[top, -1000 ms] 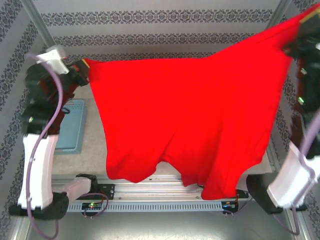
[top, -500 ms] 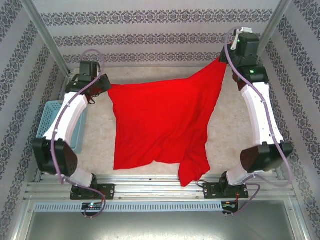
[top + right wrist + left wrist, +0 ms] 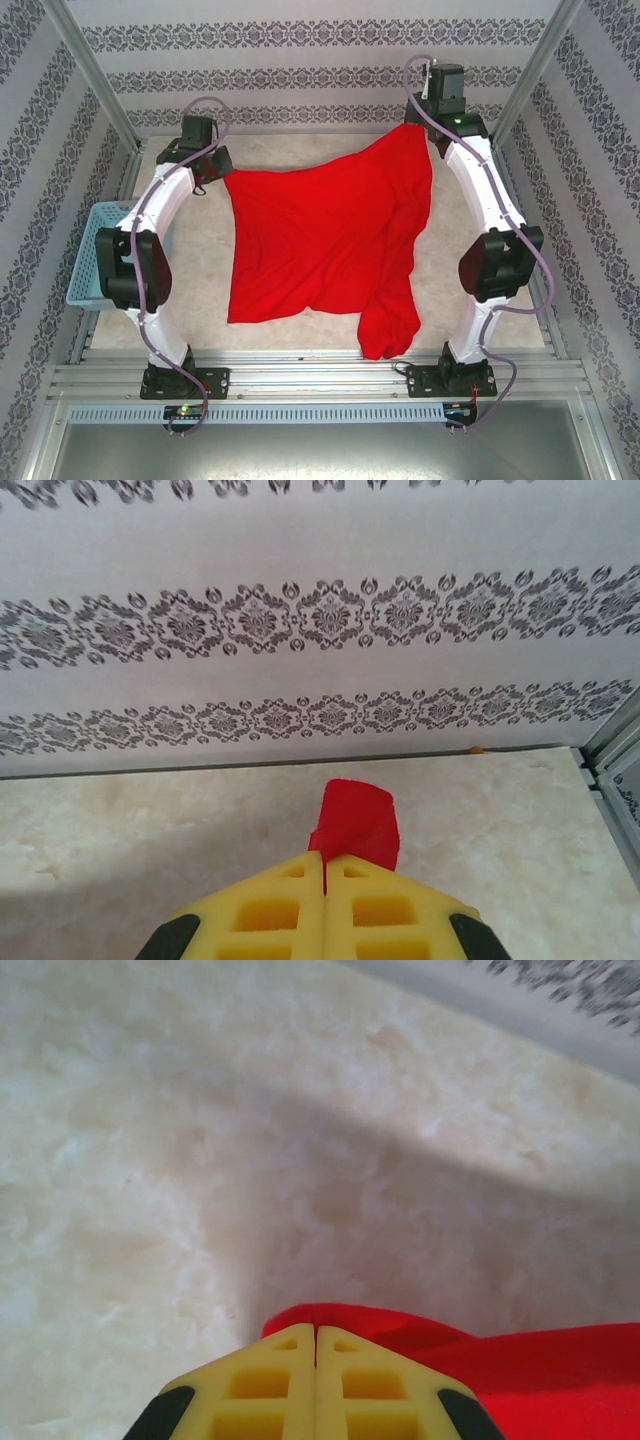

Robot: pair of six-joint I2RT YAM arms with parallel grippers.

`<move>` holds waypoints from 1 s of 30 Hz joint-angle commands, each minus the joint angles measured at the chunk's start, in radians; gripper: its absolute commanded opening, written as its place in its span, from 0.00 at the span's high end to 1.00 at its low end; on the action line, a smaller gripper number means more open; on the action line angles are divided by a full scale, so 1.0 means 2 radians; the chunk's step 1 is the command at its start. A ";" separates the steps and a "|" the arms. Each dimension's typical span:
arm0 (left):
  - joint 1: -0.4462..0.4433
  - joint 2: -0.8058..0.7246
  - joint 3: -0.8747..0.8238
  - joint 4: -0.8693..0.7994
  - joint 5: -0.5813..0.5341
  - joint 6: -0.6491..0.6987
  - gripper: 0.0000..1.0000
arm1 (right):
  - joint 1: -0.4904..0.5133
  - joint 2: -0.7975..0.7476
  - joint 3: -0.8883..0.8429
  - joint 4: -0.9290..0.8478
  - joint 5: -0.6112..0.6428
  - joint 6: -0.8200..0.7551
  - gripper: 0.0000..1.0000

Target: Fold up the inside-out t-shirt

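The inside-out t-shirt is plain bright red and is still held up at its far edge, above the pale tabletop. A bunched fold trails toward the near edge. My left gripper is shut on the shirt's far-left corner. In the left wrist view its yellow fingertips meet, with red cloth bulging just beyond them, well above the table. My right gripper is shut on the far-right corner, near the back wall. In the right wrist view a red tab of cloth sticks out past the closed tips.
A light blue mesh basket sits at the table's left edge, behind the left arm. The patterned back wall stands close beyond the right gripper. Metal frame posts rise at both far corners.
The shirt hung high and wide between raised arms a second ago. Both arms have stretched toward the back wall and come down, lowering the shirt toward the table. Both grips are unchanged.
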 commanded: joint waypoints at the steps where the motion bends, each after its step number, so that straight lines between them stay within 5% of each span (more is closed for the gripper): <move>1: 0.006 -0.087 0.006 0.004 0.024 -0.006 1.00 | 0.011 -0.113 -0.005 0.011 0.027 -0.005 1.00; 8: 0.031 -0.238 -0.009 0.000 0.127 -0.057 1.00 | 0.006 -0.275 -0.051 0.024 0.058 -0.011 1.00; 15: 0.075 -0.290 0.088 -0.109 0.224 -0.074 1.00 | -0.020 -0.357 -0.016 0.010 0.031 -0.033 1.00; 21: 0.077 -0.283 0.195 -0.219 0.216 -0.055 1.00 | -0.021 -0.371 0.059 -0.026 0.000 -0.047 1.00; 30: 0.077 -0.303 0.246 -0.222 0.222 -0.064 1.00 | -0.021 -0.376 0.138 -0.039 -0.025 -0.037 1.00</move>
